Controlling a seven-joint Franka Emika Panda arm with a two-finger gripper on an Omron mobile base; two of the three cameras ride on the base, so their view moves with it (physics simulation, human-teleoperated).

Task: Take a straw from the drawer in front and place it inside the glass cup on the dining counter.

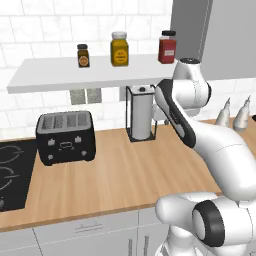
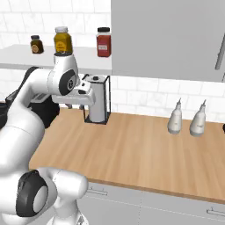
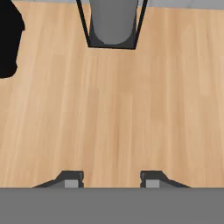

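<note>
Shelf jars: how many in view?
3, in a row on the shelf: small dark jar at left, yellow jar in the middle, red jar at right beside the cabinet. The arm could be hiding more behind it.

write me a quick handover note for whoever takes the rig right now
Hand: open, holding nothing, held above the wooden worktop in front of the paper towel holder.
Job's things: no straw or glass cup in sight from here; a drawer front under the worktop is closed.
Done: nothing, going by how things lie.
Left: open the drawer, take a straw, get to the dining counter, put the straw in the glass cup.
</note>
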